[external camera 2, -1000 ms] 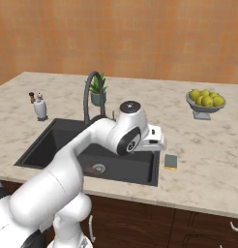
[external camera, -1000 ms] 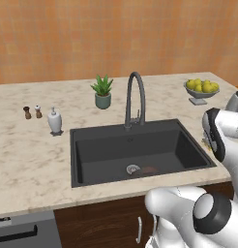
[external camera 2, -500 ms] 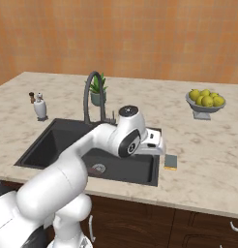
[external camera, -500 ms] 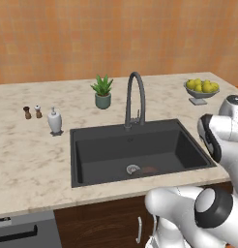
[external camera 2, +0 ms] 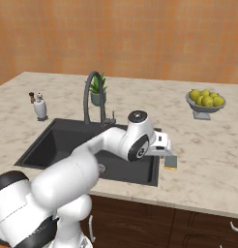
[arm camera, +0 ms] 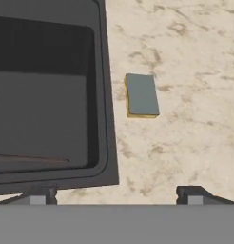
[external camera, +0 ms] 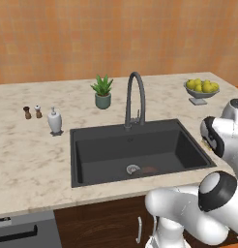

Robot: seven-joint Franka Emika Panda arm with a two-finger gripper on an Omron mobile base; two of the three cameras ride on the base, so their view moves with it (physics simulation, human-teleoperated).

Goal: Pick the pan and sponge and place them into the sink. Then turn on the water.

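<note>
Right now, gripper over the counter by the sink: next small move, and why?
Probably lower the gripper toward the sponge and centre over it. Its jaws stand open and empty, and the sponge lies flat on the counter just beside the sink rim, ahead of the fingertips in the hand view, not yet between them.

Sink (external camera: 140,145): matt black basin; dull steel drain (external camera: 133,169). Counter (external camera: 34,155): smooth, veined beige stone. Sponge (arm camera: 141,95): yellow foam, grey-green scouring top. Faucet (external camera: 134,99): dark grey metal. Back wall (external camera: 116,34): warm orange tiles.
</note>
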